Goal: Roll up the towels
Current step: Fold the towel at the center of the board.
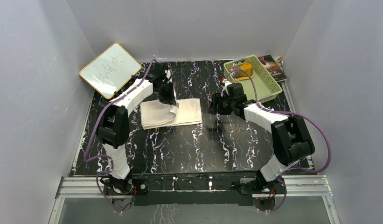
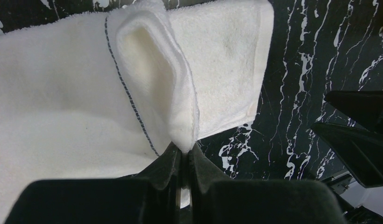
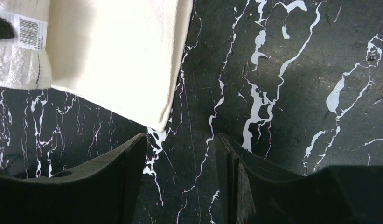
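Pale grey walls (image 1: 35,70) box in your black tabletop (image 1: 189,149) with its white marble veins; a whiteboard (image 1: 110,70) with some scribbles leans at the far left corner, and a light green basket (image 1: 268,86) sits at the far right with a book (image 1: 273,67) just behind it.

The cream-white towel (image 1: 187,112) lies flat on the tabletop, left of centre and toward the far side; your left gripper (image 2: 185,150) is clamped tight on a part of it, the two fingers pressed together with a pinch of the cloth between them; from that pinch a fold with a dark stitched hem stands up off the rest of the towel.

Your right gripper (image 3: 180,144) is about half open and holds nothing; it hovers over bare tabletop, its fingers just beside the towel's near right corner and not touching the cloth; a barcode label (image 3: 28,30) shows on the cloth at the upper left of the right wrist view.

The orange-yellow towel (image 1: 247,71) lies inside the basket at its far left end, well apart from both grippers; from above it is too small for you to tell how it is folded.
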Controlling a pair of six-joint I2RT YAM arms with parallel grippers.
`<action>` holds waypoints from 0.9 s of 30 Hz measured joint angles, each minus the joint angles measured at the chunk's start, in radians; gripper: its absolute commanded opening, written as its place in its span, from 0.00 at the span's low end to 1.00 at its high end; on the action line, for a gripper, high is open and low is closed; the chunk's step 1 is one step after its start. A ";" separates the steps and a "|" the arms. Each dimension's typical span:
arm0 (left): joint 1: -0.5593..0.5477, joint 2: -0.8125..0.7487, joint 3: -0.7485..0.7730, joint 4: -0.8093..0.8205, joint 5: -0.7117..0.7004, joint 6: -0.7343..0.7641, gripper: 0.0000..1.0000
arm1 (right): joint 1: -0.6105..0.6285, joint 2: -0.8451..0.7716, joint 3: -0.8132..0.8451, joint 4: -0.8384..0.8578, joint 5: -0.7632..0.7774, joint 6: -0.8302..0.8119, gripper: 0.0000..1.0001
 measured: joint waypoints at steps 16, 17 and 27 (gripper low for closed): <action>-0.068 0.043 0.025 0.049 -0.003 -0.036 0.00 | 0.000 0.015 0.000 0.000 -0.001 -0.003 0.54; -0.069 0.045 0.025 0.054 -0.004 -0.038 0.00 | 0.000 0.016 0.000 0.000 -0.001 -0.003 0.54; -0.081 0.047 0.025 0.084 -0.006 -0.063 0.00 | 0.000 0.023 0.000 0.000 -0.003 -0.012 0.54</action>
